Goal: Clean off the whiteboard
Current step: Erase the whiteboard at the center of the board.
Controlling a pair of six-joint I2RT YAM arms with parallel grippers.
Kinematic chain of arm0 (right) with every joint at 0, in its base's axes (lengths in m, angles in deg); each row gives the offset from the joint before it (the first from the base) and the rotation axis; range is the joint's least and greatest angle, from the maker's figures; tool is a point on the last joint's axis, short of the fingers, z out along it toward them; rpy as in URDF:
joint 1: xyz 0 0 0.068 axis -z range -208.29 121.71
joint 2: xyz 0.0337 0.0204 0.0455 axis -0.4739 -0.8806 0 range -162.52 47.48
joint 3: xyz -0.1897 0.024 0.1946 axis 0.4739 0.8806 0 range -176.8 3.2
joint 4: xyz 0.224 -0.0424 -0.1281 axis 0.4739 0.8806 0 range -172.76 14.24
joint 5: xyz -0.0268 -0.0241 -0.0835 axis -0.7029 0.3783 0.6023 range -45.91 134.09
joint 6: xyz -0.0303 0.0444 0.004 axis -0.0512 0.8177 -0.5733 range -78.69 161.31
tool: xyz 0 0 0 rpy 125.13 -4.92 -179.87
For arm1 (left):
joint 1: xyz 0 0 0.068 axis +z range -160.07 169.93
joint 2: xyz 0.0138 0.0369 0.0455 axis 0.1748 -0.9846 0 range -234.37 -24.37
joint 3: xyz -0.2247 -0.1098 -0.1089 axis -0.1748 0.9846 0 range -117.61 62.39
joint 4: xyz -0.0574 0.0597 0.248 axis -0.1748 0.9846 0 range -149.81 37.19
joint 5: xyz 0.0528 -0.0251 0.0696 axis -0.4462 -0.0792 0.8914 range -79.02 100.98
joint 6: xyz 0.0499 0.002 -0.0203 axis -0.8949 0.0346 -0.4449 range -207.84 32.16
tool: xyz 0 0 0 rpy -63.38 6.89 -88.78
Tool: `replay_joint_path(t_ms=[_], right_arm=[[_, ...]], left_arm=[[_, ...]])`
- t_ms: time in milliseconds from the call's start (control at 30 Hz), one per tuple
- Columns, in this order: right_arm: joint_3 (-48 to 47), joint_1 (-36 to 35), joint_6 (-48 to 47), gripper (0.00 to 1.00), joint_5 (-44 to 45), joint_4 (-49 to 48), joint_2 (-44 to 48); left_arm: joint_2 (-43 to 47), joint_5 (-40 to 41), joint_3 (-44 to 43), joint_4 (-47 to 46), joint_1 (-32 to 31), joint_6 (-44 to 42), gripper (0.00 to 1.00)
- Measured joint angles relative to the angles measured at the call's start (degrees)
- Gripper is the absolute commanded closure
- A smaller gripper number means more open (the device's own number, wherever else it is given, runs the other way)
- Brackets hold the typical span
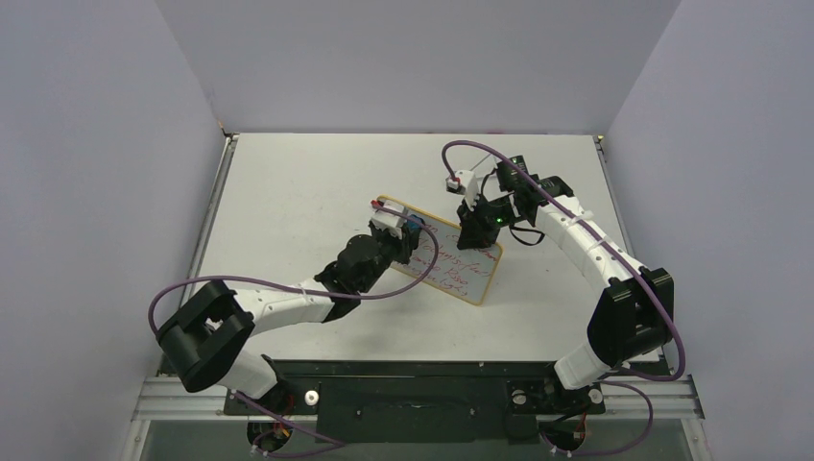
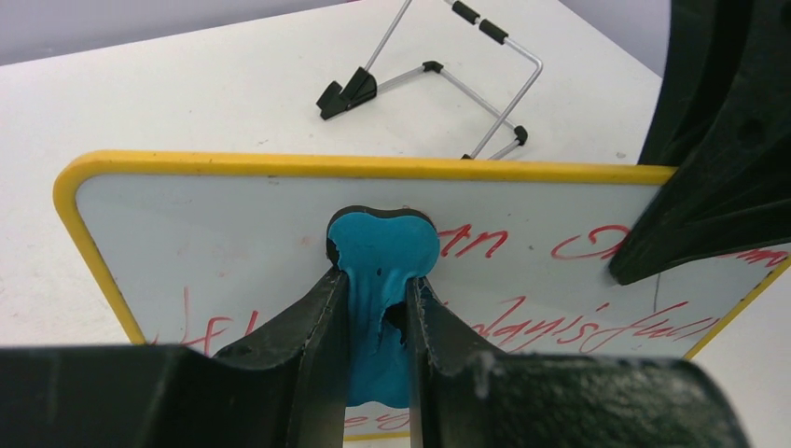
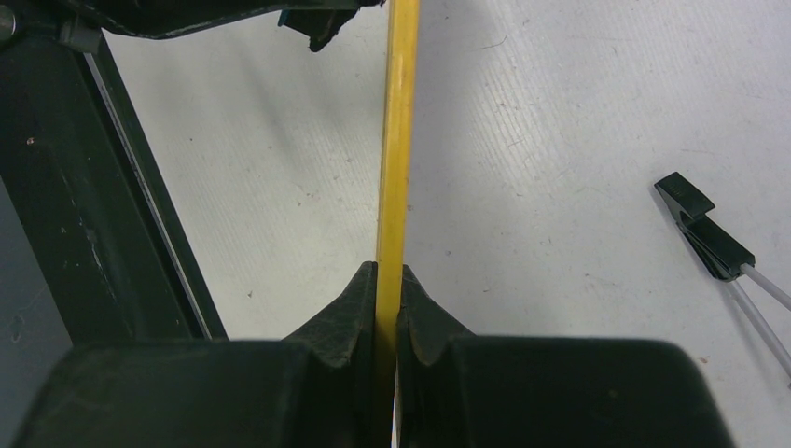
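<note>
whiteboard (image 1: 451,264) probably handling light, stiff, slick | right hand (image 3: 390,275) pinching its rim, best hold | left hand (image 2: 378,280) gripping eraser (image 2: 382,245) at its face

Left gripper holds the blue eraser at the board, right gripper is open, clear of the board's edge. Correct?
Not quite. The right gripper is shut on the whiteboard, clamping its yellow edge, as the right wrist view shows. The left gripper does hold the blue eraser at the board.
</note>
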State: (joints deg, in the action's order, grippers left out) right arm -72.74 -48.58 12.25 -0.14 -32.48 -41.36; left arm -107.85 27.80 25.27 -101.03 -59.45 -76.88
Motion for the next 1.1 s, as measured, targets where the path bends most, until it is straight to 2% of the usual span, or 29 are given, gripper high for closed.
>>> replay_joint_path(t_ms=[333, 733, 900, 1100], right_arm=[[-0.02, -0.04, -0.07, 1.0, -0.15, 0.02, -0.04], [-0.07, -0.04, -0.13, 1.0, -0.13, 0.0, -0.11], [-0.07, -0.04, -0.13, 1.0, -0.13, 0.02, -0.11], [-0.11, 0.0, -0.11, 1.0, -0.07, 0.13, -0.11]], left_arm=[[0.0, 0.74, -0.46, -0.76, -1.14, -0.66, 1.0], [-4.13, 2.54, 5.07, -8.0, -1.6, -0.63, 1.0], [-3.8, 2.47, 4.79, -7.26, -1.6, -0.74, 1.0], [-2.47, 2.16, 2.62, -2.08, -1.68, -1.29, 1.0]])
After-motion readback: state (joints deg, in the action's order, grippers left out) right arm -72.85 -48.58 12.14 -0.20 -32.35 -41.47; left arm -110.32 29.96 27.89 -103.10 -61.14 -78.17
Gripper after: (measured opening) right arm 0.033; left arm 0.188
